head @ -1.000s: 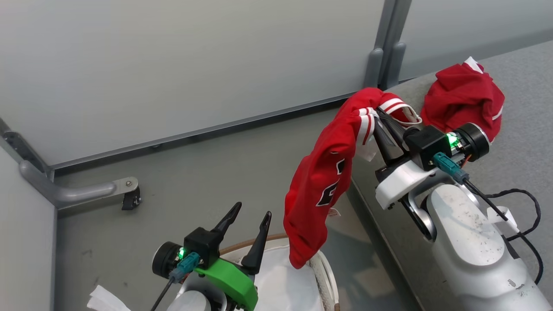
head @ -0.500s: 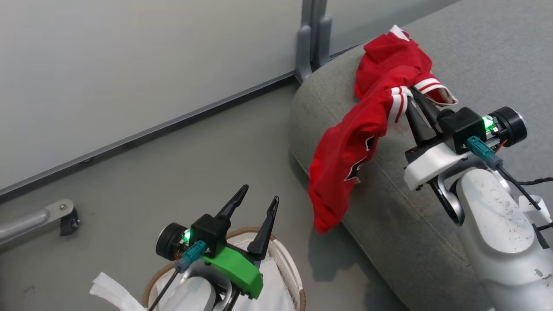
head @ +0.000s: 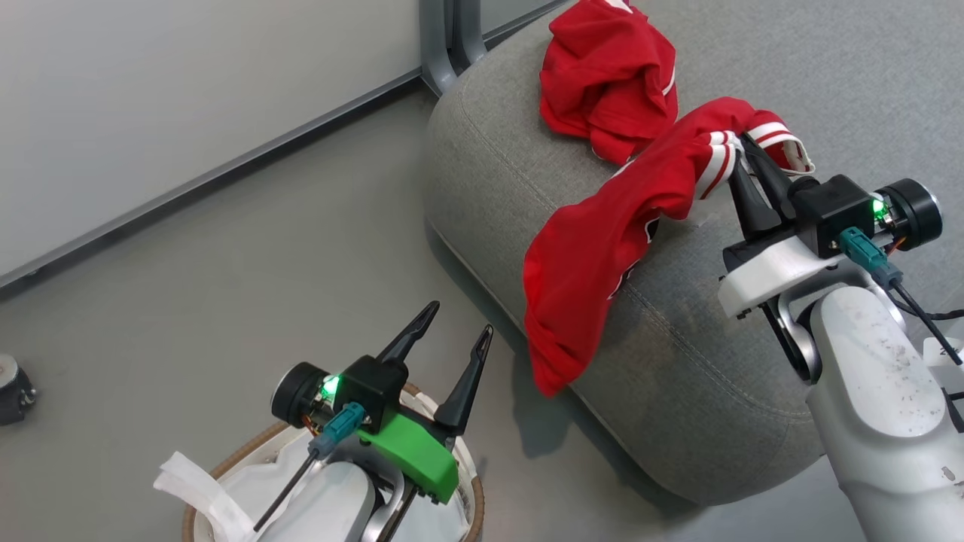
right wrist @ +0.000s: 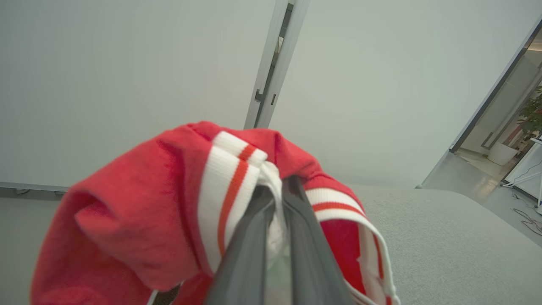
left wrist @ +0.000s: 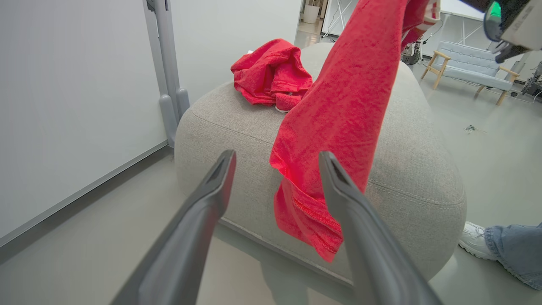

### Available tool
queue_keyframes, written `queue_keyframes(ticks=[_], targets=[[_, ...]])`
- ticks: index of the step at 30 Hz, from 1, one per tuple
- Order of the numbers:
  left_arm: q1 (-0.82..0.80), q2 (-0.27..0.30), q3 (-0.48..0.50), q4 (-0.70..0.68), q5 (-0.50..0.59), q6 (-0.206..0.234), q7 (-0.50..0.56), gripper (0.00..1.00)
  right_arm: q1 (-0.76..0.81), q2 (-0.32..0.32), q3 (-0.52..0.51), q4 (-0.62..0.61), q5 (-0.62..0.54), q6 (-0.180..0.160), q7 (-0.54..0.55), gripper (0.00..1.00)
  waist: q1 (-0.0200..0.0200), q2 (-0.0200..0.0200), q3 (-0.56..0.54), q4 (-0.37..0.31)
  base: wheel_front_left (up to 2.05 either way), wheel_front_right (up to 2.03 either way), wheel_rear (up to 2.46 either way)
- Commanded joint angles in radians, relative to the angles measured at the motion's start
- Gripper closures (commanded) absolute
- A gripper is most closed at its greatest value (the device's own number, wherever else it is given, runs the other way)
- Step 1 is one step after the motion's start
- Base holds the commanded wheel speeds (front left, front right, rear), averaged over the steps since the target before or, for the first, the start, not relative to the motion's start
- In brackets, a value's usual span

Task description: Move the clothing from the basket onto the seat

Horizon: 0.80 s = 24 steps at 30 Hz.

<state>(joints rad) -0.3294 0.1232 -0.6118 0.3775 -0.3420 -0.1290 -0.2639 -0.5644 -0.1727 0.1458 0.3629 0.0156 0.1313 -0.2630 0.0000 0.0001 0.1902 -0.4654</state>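
My right gripper (head: 742, 143) is shut on the red jersey (head: 602, 248) by its white-striped trim (right wrist: 230, 186). The jersey hangs from the fingers and drapes over the grey seat's (head: 700, 339) left edge, its lower end dangling above the floor. A plain red garment (head: 606, 75) lies crumpled on the seat farther back, also in the left wrist view (left wrist: 271, 74). My left gripper (head: 459, 320) is open and holds nothing, hovering above the basket (head: 226, 467) with its brown rim at the bottom left. The left wrist view looks at the hanging jersey (left wrist: 338, 127) and the seat (left wrist: 419, 169).
A white liner (head: 188, 489) lies inside the basket. Grey partition walls with a post (head: 444, 38) stand behind the seat. A person's shoe and jeans leg (left wrist: 495, 250) show beside the seat. A caster (head: 11, 388) sits at the far left.
The head camera has swung right, so the seat fills more of the picture. My right gripper has carried the jersey over the seat, where it now drapes on the cushion edge.
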Motion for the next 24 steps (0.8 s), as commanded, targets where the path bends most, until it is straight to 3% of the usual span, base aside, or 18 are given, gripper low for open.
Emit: queue_keyframes(ticks=[1,5,12,19,24], targets=[[-0.023,0.014,-0.001,-0.006,0.009,-0.003,-0.001,0.0,-0.017,-0.002,-0.005,-0.001,-0.005,-0.001,-0.003,1.0,0.0,-0.0001,0.035,-0.008,0.0,0.0,0.0],[-0.038,0.025,0.01,-0.018,0.007,-0.003,-0.001,0.0,-0.085,-0.007,0.001,0.014,0.016,-0.001,-0.003,1.0,0.0,-0.0001,0.075,0.001,0.0,0.0,0.0],[-0.077,0.05,0.018,-0.035,0.02,-0.003,-0.001,0.0,-0.282,-0.069,-0.027,0.045,0.061,-0.001,-0.003,1.0,0.0,-0.0001,0.161,0.042,0.0,0.0,0.0],[-0.12,0.071,0.026,-0.064,0.033,-0.003,-0.001,0.0,-0.476,-0.233,-0.094,0.101,0.067,-0.001,-0.003,1.0,0.0,-0.0001,0.259,0.112,0.0,0.0,0.0],[-0.153,0.079,0.024,-0.085,0.042,-0.003,-0.001,0.0,-0.534,-0.321,-0.125,0.156,0.073,-0.001,-0.003,1.0,0.0,-0.0001,0.331,0.16,0.0,0.0,0.0]])
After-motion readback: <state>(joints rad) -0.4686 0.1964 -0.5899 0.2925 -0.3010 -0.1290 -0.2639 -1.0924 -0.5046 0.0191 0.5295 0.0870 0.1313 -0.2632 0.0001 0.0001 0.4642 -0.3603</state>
